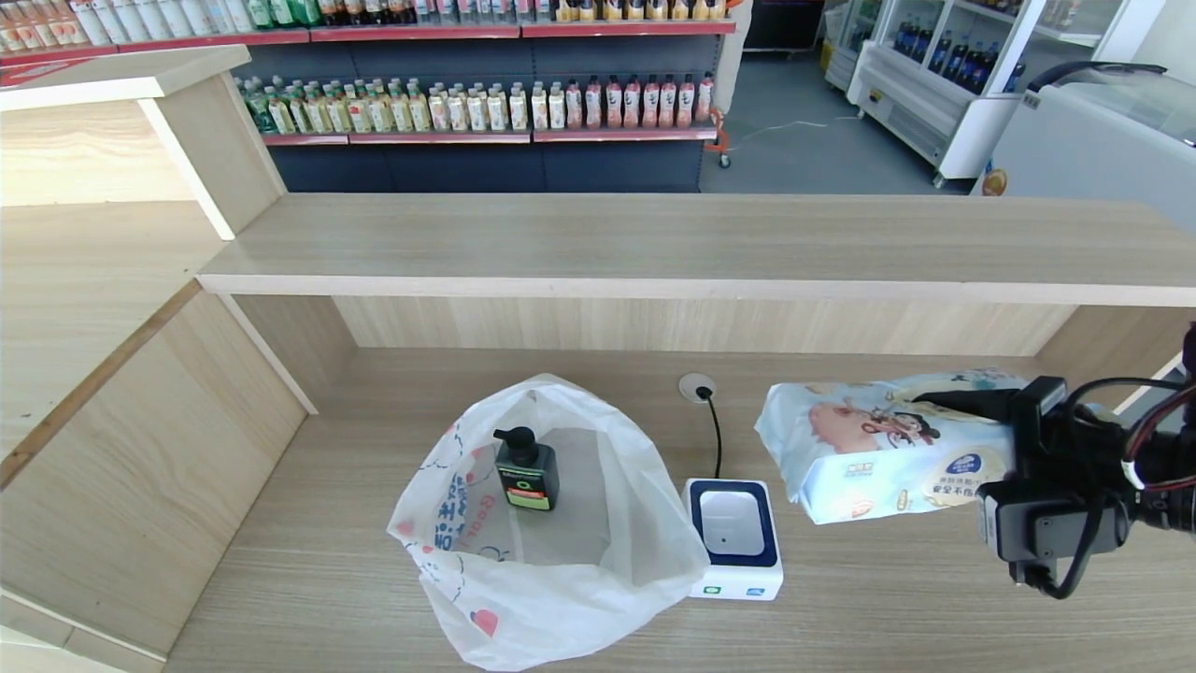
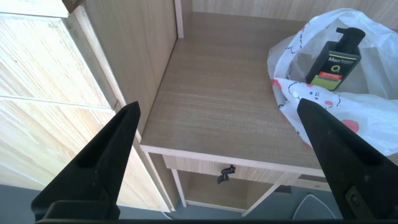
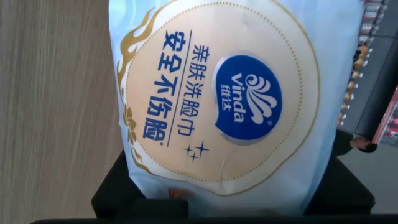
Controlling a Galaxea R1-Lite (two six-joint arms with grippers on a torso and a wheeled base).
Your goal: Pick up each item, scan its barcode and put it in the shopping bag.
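A white shopping bag [image 1: 645,523] lies open on the wooden counter with a dark pump bottle [image 1: 526,472] standing inside it. Right of the bag sits the white and blue scanner [image 1: 733,537]. My right gripper [image 1: 972,439] is shut on a soft pack of facial tissues [image 1: 869,449], held just right of the scanner. In the right wrist view the pack's label [image 3: 224,93] sits close between the dark fingers. My left gripper [image 2: 217,162] is open near the counter's front left corner, with the bag [image 2: 373,118] and the bottle [image 2: 336,59] off to one side.
A black cable [image 1: 716,435] runs from the scanner to a grommet at the back. A raised ledge [image 1: 691,243] borders the counter behind and a wooden side wall [image 1: 140,449] on the left. Store shelves with bottles stand beyond.
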